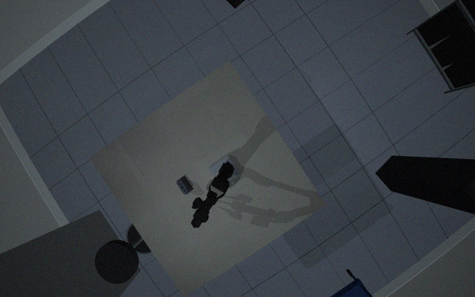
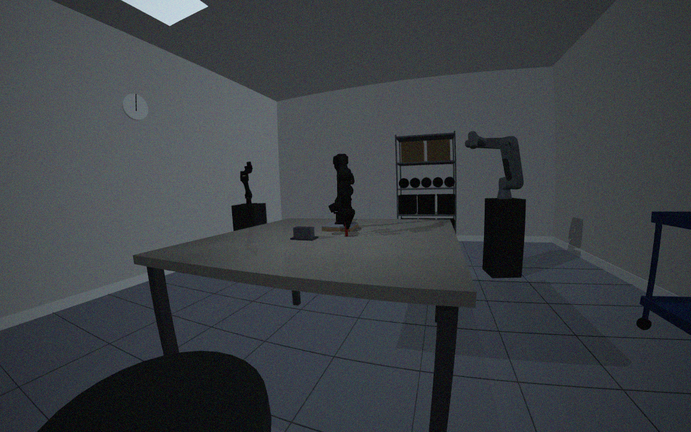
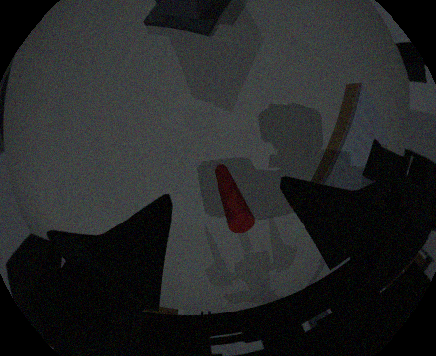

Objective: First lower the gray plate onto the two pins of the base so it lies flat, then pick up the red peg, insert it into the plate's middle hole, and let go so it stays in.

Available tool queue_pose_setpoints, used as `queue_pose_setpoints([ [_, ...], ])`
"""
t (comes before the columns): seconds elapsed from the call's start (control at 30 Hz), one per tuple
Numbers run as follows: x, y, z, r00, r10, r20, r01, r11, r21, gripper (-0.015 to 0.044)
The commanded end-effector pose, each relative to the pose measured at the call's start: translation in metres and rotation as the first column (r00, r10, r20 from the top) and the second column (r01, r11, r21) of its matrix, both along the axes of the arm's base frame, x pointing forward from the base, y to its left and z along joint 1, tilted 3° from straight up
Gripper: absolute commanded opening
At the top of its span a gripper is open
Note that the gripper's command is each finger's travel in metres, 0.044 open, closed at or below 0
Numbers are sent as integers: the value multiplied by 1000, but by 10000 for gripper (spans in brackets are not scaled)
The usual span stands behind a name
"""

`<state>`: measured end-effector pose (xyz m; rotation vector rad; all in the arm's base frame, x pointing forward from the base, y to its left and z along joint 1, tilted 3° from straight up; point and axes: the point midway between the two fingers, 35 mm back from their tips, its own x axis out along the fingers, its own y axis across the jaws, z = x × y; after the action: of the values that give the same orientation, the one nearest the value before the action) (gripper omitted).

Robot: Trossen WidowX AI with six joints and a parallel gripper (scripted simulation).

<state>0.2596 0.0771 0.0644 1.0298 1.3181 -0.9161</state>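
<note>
The red peg stands upright on the table. My gripper is open, pointing down with its fingers on either side of the peg and nothing gripped. In the wrist view bare table shows between the peg and each finger. In the top view the arm hides the peg. The gray plate sits on the dark base and its top looks level. Small dark spots show on its top in the top view. The wrist view cuts this assembly off at the top.
The arm's light mounting board with a brown edge lies behind the peg in the exterior view. Arm shadows cross the table. A dark round stool stands beyond the table edge.
</note>
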Motion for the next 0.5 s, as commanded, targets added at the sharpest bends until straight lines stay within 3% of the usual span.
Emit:
queue_pose_setpoints([
  [0.0, 0, 0, -3, 1000, -6, -3, 6, 1000, -3, 335],
  [0.4, 0, 0, -3, 1000, -6, -3, 6, 1000, -3, 20],
  [0.47, 0, 0, -3, 1000, -6, -3, 6, 1000, -3, 7],
])
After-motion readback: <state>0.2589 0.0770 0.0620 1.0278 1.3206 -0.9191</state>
